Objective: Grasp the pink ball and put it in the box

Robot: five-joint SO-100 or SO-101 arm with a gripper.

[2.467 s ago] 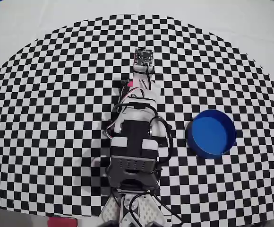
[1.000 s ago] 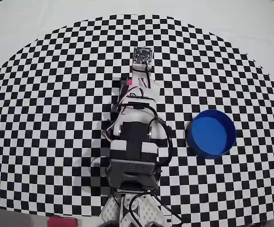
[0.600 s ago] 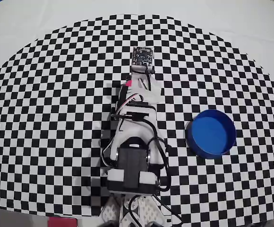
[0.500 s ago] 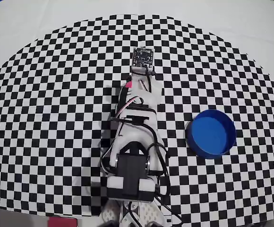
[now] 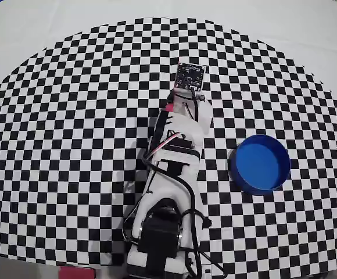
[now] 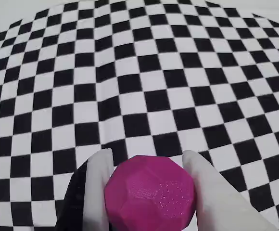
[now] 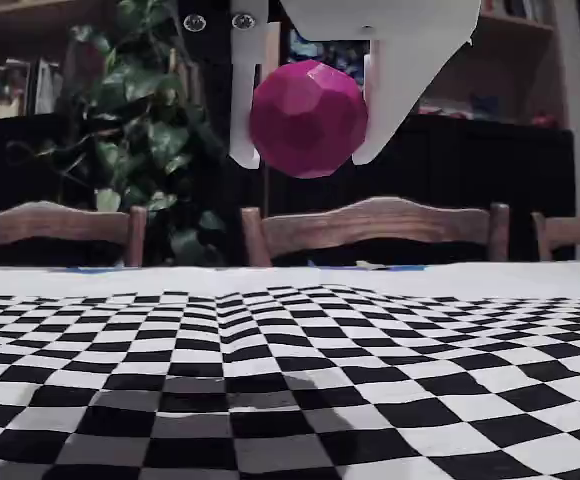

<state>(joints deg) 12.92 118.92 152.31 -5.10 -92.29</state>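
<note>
— Where is the pink ball [image 7: 308, 104]?

— Clamped in the pincer [image 7: 306, 158] and lifted clear of the counter [image 7: 300, 370]; in the fixed view it hangs well above the checkered cloth [image 7: 450, 330], with a soft shadow on the squares beneath it. In the wrist view the ball [image 6: 150, 194] fills the bottom of the picture, faceted and magenta.

— How does the pincer hold it?

— Its two white fingers [image 6: 98, 187] press against opposite sides of the ball, closed as far as the ball allows. From overhead only a sliver of pink [image 5: 169, 107] shows beside the arm [image 5: 171, 168].

— And the box [image 5: 260, 164]?

— The round blue tub stands on the cloth to the right of the arm in the overhead view, well apart from the ball, nothing inside it that I can see.

— What lies behind?

— In the fixed view, wooden chairs [image 7: 370, 228] along the far edge of the counter, a leafy plant [image 7: 145, 130] at left, and dark shelves beyond.
</note>
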